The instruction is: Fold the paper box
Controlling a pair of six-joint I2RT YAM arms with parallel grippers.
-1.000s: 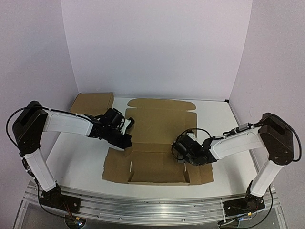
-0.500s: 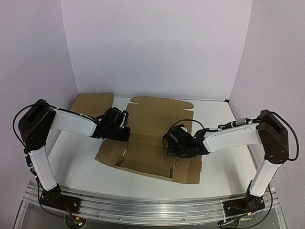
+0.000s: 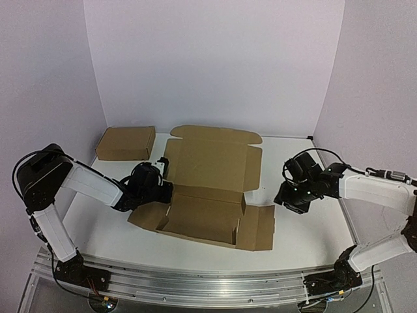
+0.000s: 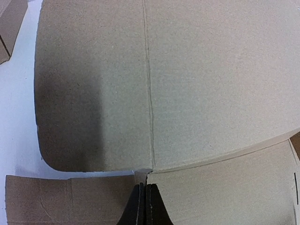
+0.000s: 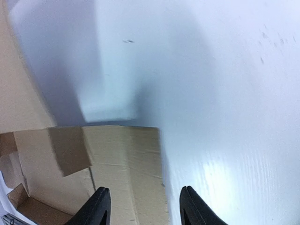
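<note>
The paper box [image 3: 202,218] lies in the middle of the table as a half-formed brown mailer. Its lid panel [image 3: 210,163] stands up and leans back, and side flaps lie flat left and right. My left gripper [image 3: 163,190] is shut on the box's left rear corner. In the left wrist view [image 4: 144,197] its fingers pinch a thin cardboard edge below the big lid panel [image 4: 187,79]. My right gripper [image 3: 283,198] is open and empty, off the box's right side. In the right wrist view [image 5: 145,208] it hovers beside the right flap [image 5: 126,159].
A smaller plain brown cardboard box [image 3: 126,142] sits at the back left by the wall; its corner shows in the left wrist view [image 4: 9,23]. White tabletop [image 3: 298,141] lies to the right of the mailer. Purple walls close in the back and sides.
My right gripper has left the inside of the box and moved right, now open. The lid panel is still up and leaning back. My left gripper shifted down-left with the corner.
</note>
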